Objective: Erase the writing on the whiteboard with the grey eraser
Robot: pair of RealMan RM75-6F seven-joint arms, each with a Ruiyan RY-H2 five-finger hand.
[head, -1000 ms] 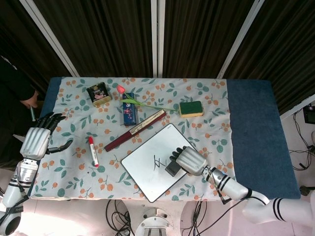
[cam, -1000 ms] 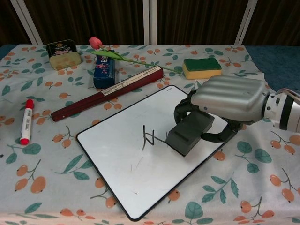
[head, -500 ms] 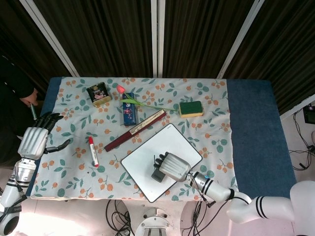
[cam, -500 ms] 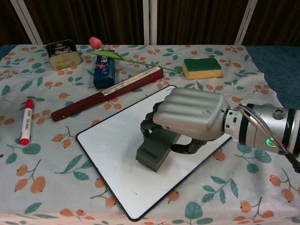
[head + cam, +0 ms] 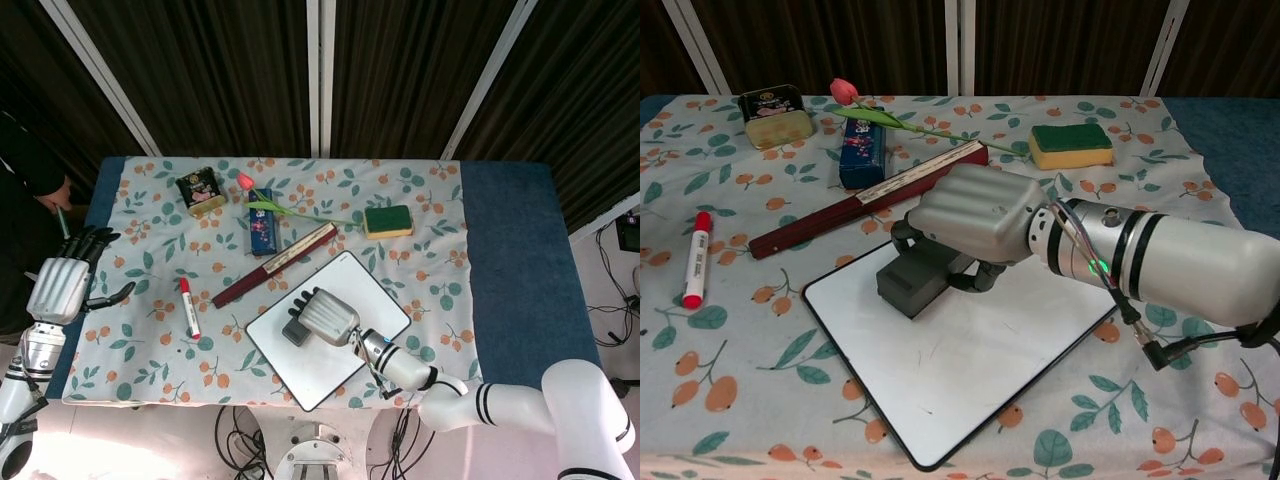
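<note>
While the right hand (image 5: 975,215) grips the grey eraser (image 5: 915,277) on the whiteboard (image 5: 970,370), the left hand (image 5: 62,282) (off-table) hangs spread.

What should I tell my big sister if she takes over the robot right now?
Right hand: its fingers hold the grey eraser, pressed on the whiteboard near its left end.
Left hand: open, holds nothing, at the table's left edge.
Done: no writing shows on the visible part of the board, only a few faint specks.
Left: look under the eraser and hand for leftover marks, wipe any, then lift the eraser off.
Nearby: the red marker lies left of the board, the closed fan just behind it.
</note>
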